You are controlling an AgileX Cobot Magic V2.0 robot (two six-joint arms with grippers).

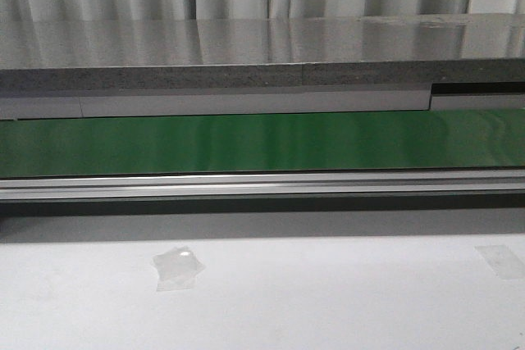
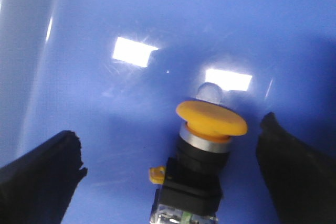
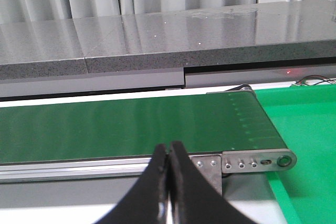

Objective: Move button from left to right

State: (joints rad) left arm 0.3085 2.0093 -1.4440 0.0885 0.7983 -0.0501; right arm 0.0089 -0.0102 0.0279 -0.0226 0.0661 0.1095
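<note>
Button (image 2: 202,150), lower centre of frame on blue surface (image 2: 157,19): rigid, light, probably slick-capped; we advise gripping its black body. Left claw (image 2: 173,161) apart around it; right claw (image 3: 168,182) together.

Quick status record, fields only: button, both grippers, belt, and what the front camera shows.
button: black body with yellow cap, on a glossy blue surface
left gripper: open, one finger on each side of the button, not touching it
right gripper: shut, empty, near the green conveyor belt
belt: nothing on it in the front view
front view: no arm and no button visible
task: button not yet gripped
</note>
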